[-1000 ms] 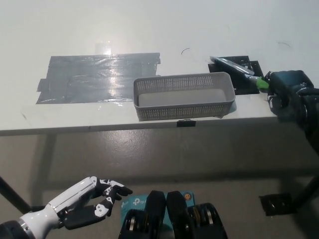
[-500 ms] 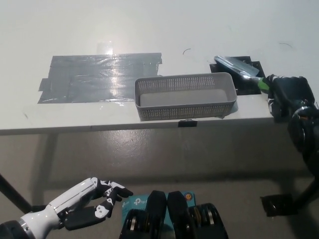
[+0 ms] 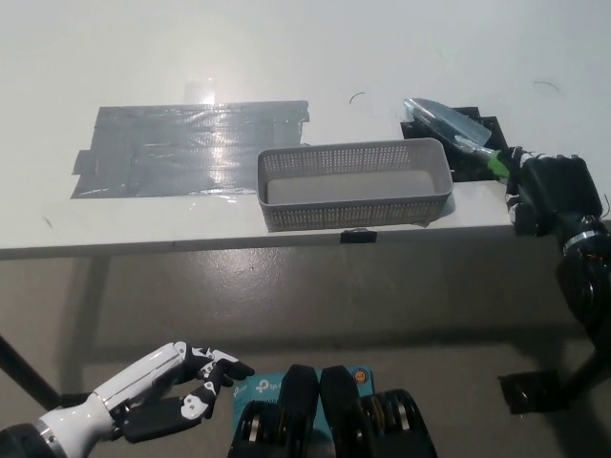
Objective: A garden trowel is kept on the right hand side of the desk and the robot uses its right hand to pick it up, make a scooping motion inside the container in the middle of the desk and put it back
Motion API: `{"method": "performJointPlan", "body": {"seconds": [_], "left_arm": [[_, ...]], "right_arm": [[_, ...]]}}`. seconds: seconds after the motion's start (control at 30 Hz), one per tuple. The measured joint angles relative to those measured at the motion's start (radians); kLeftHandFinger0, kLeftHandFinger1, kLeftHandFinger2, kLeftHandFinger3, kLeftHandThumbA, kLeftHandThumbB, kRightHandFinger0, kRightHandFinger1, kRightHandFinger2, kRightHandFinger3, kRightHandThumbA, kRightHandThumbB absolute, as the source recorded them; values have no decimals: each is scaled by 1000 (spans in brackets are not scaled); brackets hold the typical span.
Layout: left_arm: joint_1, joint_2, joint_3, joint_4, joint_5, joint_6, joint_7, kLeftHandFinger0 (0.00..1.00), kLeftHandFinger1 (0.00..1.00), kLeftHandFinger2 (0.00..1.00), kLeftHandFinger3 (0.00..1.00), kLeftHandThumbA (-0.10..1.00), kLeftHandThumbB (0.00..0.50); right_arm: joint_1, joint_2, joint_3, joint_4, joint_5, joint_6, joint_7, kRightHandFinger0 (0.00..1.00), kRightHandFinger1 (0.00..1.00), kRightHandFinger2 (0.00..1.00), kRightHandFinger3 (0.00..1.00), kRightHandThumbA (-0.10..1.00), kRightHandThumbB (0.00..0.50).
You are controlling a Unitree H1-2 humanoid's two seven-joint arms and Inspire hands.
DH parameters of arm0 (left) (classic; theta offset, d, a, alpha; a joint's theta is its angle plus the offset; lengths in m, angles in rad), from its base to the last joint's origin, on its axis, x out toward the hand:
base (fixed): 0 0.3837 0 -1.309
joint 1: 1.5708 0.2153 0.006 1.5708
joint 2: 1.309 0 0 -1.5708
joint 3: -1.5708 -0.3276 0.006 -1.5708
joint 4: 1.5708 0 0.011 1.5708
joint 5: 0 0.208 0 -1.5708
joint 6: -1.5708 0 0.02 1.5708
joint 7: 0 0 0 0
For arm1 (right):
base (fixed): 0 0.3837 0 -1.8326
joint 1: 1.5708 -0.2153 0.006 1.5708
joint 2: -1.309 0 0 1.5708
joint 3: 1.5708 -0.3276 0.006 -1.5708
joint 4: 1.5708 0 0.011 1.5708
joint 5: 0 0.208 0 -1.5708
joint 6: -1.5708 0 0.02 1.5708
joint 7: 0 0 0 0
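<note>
A garden trowel (image 3: 451, 125) with a grey metal blade and a green handle points up and left over the black patch (image 3: 473, 143) at the desk's right side. My black right hand (image 3: 549, 194) is shut on the trowel's handle at the desk's right front edge, and the blade looks slightly raised. A grey mesh container (image 3: 353, 183) stands in the middle of the desk near the front edge, just left of the trowel; its inside looks bare. My white left hand (image 3: 153, 391) rests open below the desk at the lower left.
A large patch of grey tape (image 3: 191, 148) covers the white desk (image 3: 286, 57) left of the container. A small black clip (image 3: 356, 236) sits on the desk's front edge below the container.
The trowel's blade has lifted and swung a little toward the far left, and my right hand has shifted slightly down and right along the desk edge. The left hand has not moved.
</note>
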Motion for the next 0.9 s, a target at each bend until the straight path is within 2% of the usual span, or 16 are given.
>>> {"method": "performJointPlan", "body": {"seconds": [0.07, 0.13, 0.2, 0.3, 0.37, 0.4, 0.43, 0.5, 0.53, 0.6, 0.63, 0.73, 0.77, 0.83, 0.9], "left_arm": [[0, 0, 0, 0, 1, 0, 0, 822, 788, 748, 731, 1000, 444], [0, 0, 0, 0, 0, 0, 0, 833, 793, 748, 733, 1000, 452], [1, 0, 0, 0, 0, 0, 0, 839, 794, 750, 735, 1000, 454], [2, 0, 0, 0, 0, 0, 0, 842, 791, 746, 730, 1000, 465], [4, 0, 1, 0, 0, 0, 0, 840, 791, 746, 728, 1000, 468], [5, 0, 1, 0, 0, 0, 0, 833, 784, 740, 723, 1000, 464], [6, 0, 1, 0, 0, 0, 0, 832, 783, 737, 720, 1000, 478], [7, 0, 2, 1, 0, 0, 0, 836, 786, 739, 720, 1000, 481], [8, 0, 2, 1, -1, 0, 0, 838, 787, 740, 721, 1000, 481], [14, 0, 3, 1, -3, 1, 0, 844, 789, 740, 721, 1000, 489], [16, 0, 3, 1, -3, 2, 0, 828, 778, 736, 716, 1000, 469], [24, 0, 3, 4, -3, 0, 0, 804, 766, 732, 710, 1000, 469], [24, 0, 3, 6, -3, -1, 0, 801, 765, 731, 706, 1000, 462], [25, 0, 3, 8, -3, -3, 0, 784, 758, 725, 695, 1000, 470], [25, 0, 3, 9, -3, -4, 0, 784, 760, 725, 696, 1000, 482]], "right_arm": [[0, 0, 0, 0, 0, -9, -2, 0, 154, 505, 387, -100, 0], [0, 0, 0, 0, 0, -14, -3, 0, 173, 519, 401, -100, 0], [0, 0, 0, 0, 0, -20, -4, 0, 139, 483, 366, -100, 0], [0, -5, 1, -4, -2, -31, -4, 0, 145, 499, 366, -100, 0], [0, -11, 1, -10, -7, -35, -2, 0, 128, 503, 470, -100, 0], [0, -16, 1, -21, -10, -35, -2, 0, 115, 500, 412, -100, 0], [0, -23, 0, -33, -12, -36, -1, 0, 105, 487, 294, -100, 0], [-1, -39, -6, -55, -13, -38, -1, 0, 66, 438, 217, -100, 6], [-1, -48, -11, -68, -13, -38, 1, 0, 62, 436, 213, -100, 3], [-3, -62, -20, -84, -13, -39, 2, 0, 15, 386, 91, -100, 0], [-4, -69, -25, -88, -13, -40, 2, 0, 11, 372, 116, -100, 0], [-9, -85, -55, -106, -11, -38, 4, 0, 0, 324, 111, -100, 0], [-11, -88, -68, -114, -10, -37, 5, 0, 13, 384, 63, -100, 0], [-18, -89, -90, -125, -7, -33, 10, 0, 40, 463, 40, -100, 41], [-23, -90, -113, -143, -3, -26, 20, 0, 71, 491, 89, -100, 52]]}}
